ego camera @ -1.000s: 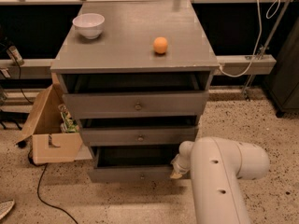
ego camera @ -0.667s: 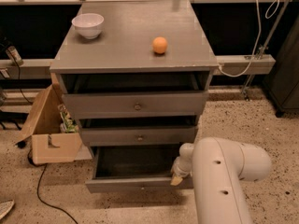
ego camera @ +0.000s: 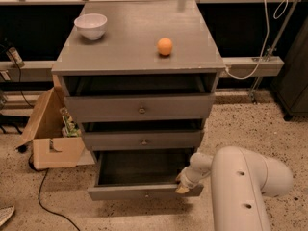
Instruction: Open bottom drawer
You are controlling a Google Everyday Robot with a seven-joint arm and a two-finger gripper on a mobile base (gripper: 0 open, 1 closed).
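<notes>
The grey chest has three drawers. The bottom drawer (ego camera: 144,192) is pulled well out, its dark inside showing, with a small knob at the centre of its front. My white arm reaches in from the lower right. My gripper (ego camera: 185,183) is at the right end of the bottom drawer's front edge, touching it. The top drawer (ego camera: 139,108) and the middle drawer (ego camera: 143,139) each stand slightly out.
A white bowl (ego camera: 91,26) and an orange ball (ego camera: 165,46) sit on the chest top (ego camera: 134,47). An open cardboard box (ego camera: 50,134) stands on the floor at the left, with a black cable beside it. A rail with a white cable runs behind.
The bottom drawer has slid further out towards me, and my gripper has moved back with it.
</notes>
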